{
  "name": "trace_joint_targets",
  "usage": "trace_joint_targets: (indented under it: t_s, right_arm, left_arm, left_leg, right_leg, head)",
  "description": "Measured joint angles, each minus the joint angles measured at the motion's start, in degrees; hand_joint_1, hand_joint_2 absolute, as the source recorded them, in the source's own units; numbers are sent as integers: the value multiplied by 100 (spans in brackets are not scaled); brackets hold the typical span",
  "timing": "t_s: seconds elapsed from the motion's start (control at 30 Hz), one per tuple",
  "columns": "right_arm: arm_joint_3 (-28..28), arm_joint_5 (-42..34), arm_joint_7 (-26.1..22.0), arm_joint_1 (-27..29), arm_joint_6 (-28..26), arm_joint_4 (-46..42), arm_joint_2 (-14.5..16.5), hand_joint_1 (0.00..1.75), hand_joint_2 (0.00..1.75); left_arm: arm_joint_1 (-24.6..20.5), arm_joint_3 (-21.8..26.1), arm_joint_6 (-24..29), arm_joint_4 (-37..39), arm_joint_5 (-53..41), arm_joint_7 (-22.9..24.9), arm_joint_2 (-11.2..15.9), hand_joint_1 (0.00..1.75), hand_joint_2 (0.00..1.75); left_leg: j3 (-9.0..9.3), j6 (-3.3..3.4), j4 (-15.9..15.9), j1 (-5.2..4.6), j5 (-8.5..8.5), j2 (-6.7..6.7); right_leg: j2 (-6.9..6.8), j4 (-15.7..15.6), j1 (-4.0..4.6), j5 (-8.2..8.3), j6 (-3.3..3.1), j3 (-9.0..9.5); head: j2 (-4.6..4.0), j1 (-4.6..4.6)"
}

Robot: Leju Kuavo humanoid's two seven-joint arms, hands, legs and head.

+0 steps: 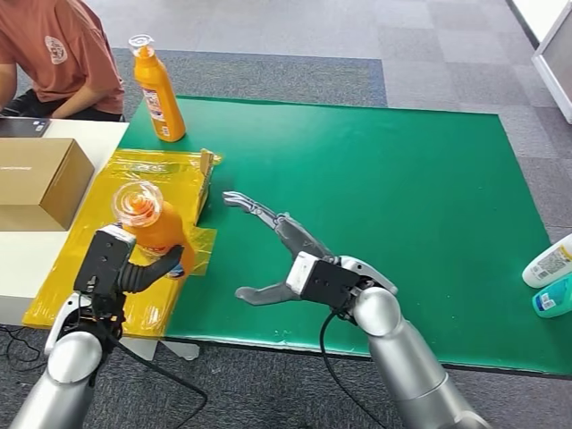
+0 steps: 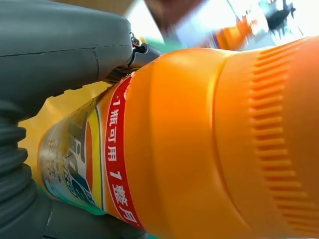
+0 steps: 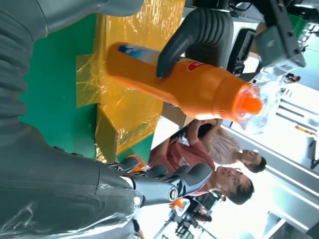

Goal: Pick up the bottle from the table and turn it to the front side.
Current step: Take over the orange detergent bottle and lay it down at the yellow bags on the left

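Orange bottle (image 1: 154,223) gripped upright in left hand (image 1: 114,264) above the table's (image 1: 405,179) left front corner, clear cap up; right hand (image 1: 297,264) released, fingers spread.

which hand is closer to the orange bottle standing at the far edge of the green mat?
Left. The left hand, gripping another bottle, sits nearer the standing bottle; the right hand is farther right.

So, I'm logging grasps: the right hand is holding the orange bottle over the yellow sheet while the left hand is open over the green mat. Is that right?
Not quite: the hands are swapped. In the head view the left hand holds the orange bottle over the yellow sheet, and the right hand is open over the green mat.
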Motion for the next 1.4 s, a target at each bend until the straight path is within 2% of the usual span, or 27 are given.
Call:
trace_joint_targets:
  t_s: [0.13, 0.23, 0.73, 0.9, 1.07, 1.27, 1.4]
  right_arm:
    - [-2, -13, 161, -103, -43, -47, 82, 0, 175]
    - [-5, -22, 174, -133, -56, -66, 96, 0, 175]
    - [-11, -38, 174, -132, -55, -68, 107, 0, 175]
    - [-11, -65, 165, -132, -54, -68, 107, 0, 175]
    - [-11, -84, 152, -136, -52, -68, 107, 0, 175]
    - [-9, -237, 137, -230, -50, -67, 107, 0, 175]
    - [-6, -292, 137, -317, -55, -66, 107, 0, 175]
  left_arm:
    - [-86, 151, 302, 128, -1510, 432, -88, 175, 175]
    - [-146, 197, 240, 221, -2069, 611, -101, 175, 175]
    - [-234, 288, 154, 525, -2243, 645, -130, 175, 175]
    - [-246, 309, 154, 567, -2615, 693, -132, 175, 175]
    - [-268, 320, 330, 649, -3839, 1104, -120, 175, 175]
    - [-322, 348, 961, 1047, -6209, 1903, 48, 175, 175]
    - [-344, 324, 1190, 1422, -6460, 2057, 179, 175, 175]
  left_leg:
    - [0, 0, 0, 0, 0, 0]
    - [0, 0, 0, 0, 0, 0]
    - [0, -1, 0, 0, -1, 0]
    - [0, -1, 0, 0, -1, 0]
    - [0, -1, 0, 0, -1, 0]
    - [0, -1, 0, 0, 0, 1]
    - [0, -2, 0, 2, 1, 1]
  right_leg:
    - [0, 0, 0, 0, 0, 0]
    - [0, 0, 0, 0, 0, 0]
    - [0, 0, 0, 0, 0, -1]
    - [0, 0, 0, -1, -1, -1]
    - [0, 0, 1, -1, -1, -1]
    - [1, 0, 1, 0, -2, -2]
    - [1, 0, 3, 0, -2, -2]
  head:
    - [0, 1]
    - [0, 1]
    - [0, 0]
    - [0, 0]
    - [0, 0]
    - [0, 0]
    - [0, -1]
